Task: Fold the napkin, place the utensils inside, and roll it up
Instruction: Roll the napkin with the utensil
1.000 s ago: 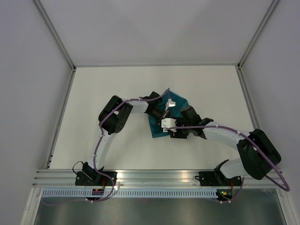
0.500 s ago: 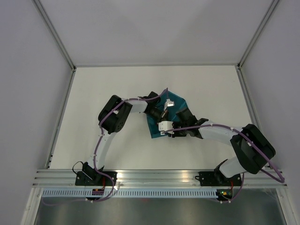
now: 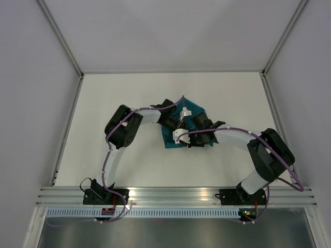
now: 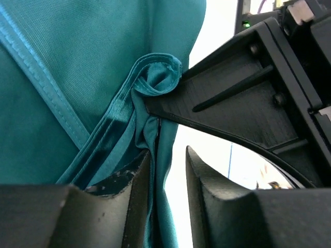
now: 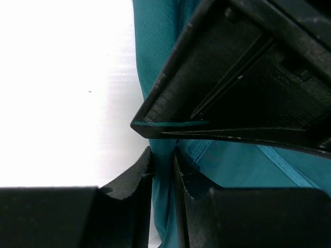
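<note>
The left claw (image 4: 169,153) is partly open around a gathered fold of the large teal-green cloth napkin (image 4: 77,77). The right claw (image 5: 163,155) is clamped on the cloth's edge just beside it, tip to tip. The napkin lies mid-tabletop (image 3: 114,98), with its long axis running near-left to far-right, and both arms bend their elbows outward, forearms converging over it.
</note>
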`<action>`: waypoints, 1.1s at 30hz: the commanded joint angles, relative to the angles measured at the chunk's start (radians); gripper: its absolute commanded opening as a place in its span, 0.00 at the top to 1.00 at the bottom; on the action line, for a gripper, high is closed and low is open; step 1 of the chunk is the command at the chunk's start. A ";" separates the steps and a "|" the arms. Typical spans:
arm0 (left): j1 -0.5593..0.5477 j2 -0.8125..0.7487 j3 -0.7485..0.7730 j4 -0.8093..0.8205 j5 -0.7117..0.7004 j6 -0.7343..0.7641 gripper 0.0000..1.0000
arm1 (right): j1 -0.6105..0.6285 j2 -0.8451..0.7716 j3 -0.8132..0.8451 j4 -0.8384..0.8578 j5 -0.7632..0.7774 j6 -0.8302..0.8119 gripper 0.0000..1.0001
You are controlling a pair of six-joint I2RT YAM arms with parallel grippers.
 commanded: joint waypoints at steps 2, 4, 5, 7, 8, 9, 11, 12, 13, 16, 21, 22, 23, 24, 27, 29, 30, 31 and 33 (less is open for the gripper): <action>0.019 -0.096 -0.050 0.056 -0.146 0.000 0.60 | -0.037 0.084 0.062 -0.216 -0.110 -0.024 0.76; 0.028 -0.128 -0.068 0.084 -0.193 -0.020 0.59 | -0.054 0.116 0.099 -0.250 -0.142 -0.034 0.77; 0.035 -0.140 -0.078 0.100 -0.198 -0.041 0.59 | -0.062 0.127 0.113 -0.290 -0.154 -0.045 0.77; 0.051 -0.182 -0.108 0.155 -0.245 -0.054 0.59 | -0.082 0.164 0.154 -0.345 -0.191 -0.059 0.77; 0.058 -0.200 -0.122 0.173 -0.255 -0.103 0.58 | -0.089 0.175 0.168 -0.362 -0.202 -0.070 0.77; 0.074 -0.217 -0.134 0.192 -0.259 -0.117 0.59 | -0.103 0.199 0.194 -0.377 -0.210 -0.076 0.77; 0.090 -0.272 -0.170 0.254 -0.304 -0.166 0.58 | -0.118 0.228 0.225 -0.436 -0.236 -0.094 0.77; 0.107 -0.289 -0.183 0.280 -0.308 -0.183 0.58 | -0.129 0.257 0.257 -0.457 -0.245 -0.110 0.77; 0.114 -0.314 -0.215 0.306 -0.351 -0.204 0.58 | -0.135 0.274 0.274 -0.477 -0.253 -0.119 0.77; 0.131 -0.407 -0.274 0.387 -0.432 -0.252 0.57 | -0.157 0.339 0.337 -0.551 -0.277 -0.146 0.78; 0.130 -0.611 -0.425 0.551 -0.610 -0.295 0.57 | -0.180 0.467 0.454 -0.673 -0.303 -0.185 0.78; 0.127 -0.653 -0.458 0.580 -0.643 -0.301 0.57 | -0.181 0.486 0.471 -0.705 -0.306 -0.194 0.78; 0.124 -0.689 -0.492 0.607 -0.682 -0.305 0.57 | -0.184 0.515 0.487 -0.719 -0.308 -0.200 0.78; 0.117 -0.766 -0.556 0.671 -0.736 -0.305 0.57 | -0.188 0.529 0.511 -0.732 -0.309 -0.203 0.78; 0.061 -0.873 -0.683 0.780 -0.886 -0.269 0.55 | -0.191 0.575 0.556 -0.762 -0.308 -0.208 0.78; -0.025 -0.958 -0.736 0.829 -0.971 -0.191 0.52 | -0.192 0.610 0.579 -0.790 -0.312 -0.211 0.78; -0.059 -0.978 -0.772 0.863 -1.065 -0.160 0.52 | -0.192 0.622 0.605 -0.802 -0.314 -0.214 0.77; -0.095 -1.005 -0.788 0.875 -1.115 -0.090 0.52 | -0.192 0.636 0.620 -0.827 -0.317 -0.217 0.78; -0.212 -1.018 -0.820 0.921 -1.260 -0.007 0.51 | -0.197 0.672 0.659 -0.845 -0.320 -0.220 0.77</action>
